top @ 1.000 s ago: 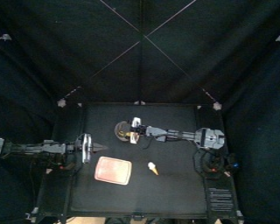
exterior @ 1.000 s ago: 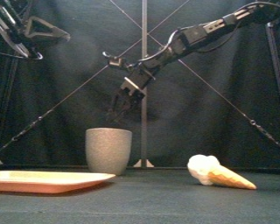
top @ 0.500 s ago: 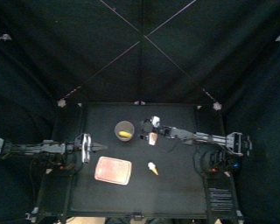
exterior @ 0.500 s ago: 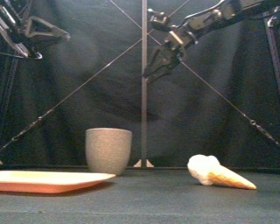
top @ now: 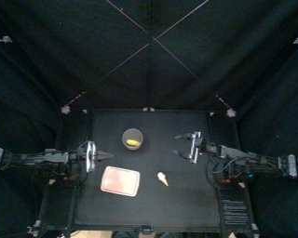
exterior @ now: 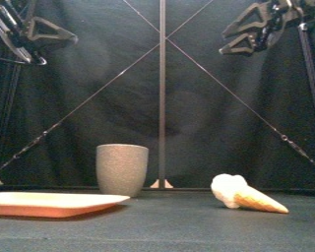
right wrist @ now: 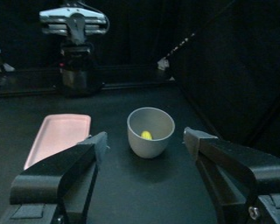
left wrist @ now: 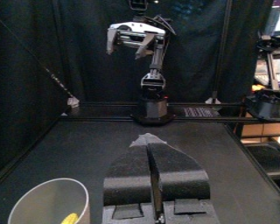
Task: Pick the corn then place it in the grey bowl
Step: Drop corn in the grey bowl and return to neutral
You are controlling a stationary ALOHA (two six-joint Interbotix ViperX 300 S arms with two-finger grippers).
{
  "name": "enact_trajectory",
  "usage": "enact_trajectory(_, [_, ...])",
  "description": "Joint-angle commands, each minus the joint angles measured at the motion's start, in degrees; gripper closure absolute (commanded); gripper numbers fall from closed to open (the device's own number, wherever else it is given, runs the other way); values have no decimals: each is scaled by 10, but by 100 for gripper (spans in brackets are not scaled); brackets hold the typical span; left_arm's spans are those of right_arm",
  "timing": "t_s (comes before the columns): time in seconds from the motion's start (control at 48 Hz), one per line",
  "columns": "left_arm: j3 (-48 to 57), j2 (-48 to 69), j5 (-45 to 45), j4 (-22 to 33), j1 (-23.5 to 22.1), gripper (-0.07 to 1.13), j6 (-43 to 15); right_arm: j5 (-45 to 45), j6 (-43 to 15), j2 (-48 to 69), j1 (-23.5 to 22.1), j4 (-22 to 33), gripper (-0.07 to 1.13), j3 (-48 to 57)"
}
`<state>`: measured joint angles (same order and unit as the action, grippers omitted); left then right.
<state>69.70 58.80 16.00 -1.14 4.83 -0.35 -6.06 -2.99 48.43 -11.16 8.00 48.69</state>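
Corn (top: 135, 143) sits inside grey bowl (top: 133, 137); placing looks done. R gripper (top: 185, 147) jaws apart, empty. L gripper (left wrist: 152, 154) closed, at rest. Next: park R arm.

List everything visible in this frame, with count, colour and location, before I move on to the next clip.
grey bowl: one, grey speckled tall cup, upright, back-left of the table's middle
corn: one, yellow, inside the grey bowl
pink tray: one, pink, flat, in front of the bowl, nothing on it
ice cream cone: one, white scoop on an orange cone, lying on its side just right of the tray
table: one, black
left gripper: at the table's left side, jaws shut, holding nothing
right gripper: raised at the right side, jaws open, empty
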Motion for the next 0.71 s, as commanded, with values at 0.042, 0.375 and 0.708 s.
enact_trajectory(0.042, [-12,0,3,-1,5,98,-1,20,0,59,17,-20,4,26])
enact_trajectory(0.375, [-12,0,-1,0,12,98,0,32,1,94,23,-24,4,69])
enact_trajectory(0.708, [-11,1,-2,1,17,98,0,33,1,96,20,-22,4,72])
